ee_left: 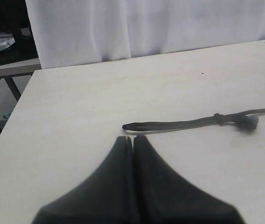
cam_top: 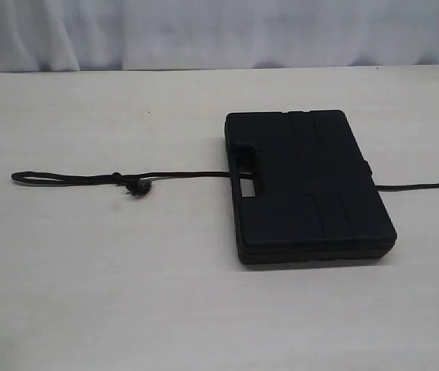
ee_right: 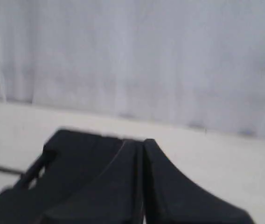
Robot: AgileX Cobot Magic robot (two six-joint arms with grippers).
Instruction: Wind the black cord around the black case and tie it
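The black case lies flat on the table, right of centre, handle cutout facing left. The black cord runs under it: its narrow end loop and frayed knot lie to the left, and a stretch comes out on the right. Neither gripper shows in the exterior view. In the left wrist view my left gripper is shut with nothing in it, just short of the cord's loop tip. My right gripper is shut and empty, hovering by the case.
A pale table carries everything, with a white curtain behind its far edge. In the left wrist view the table's left edge drops off to a cluttered bench and floor.
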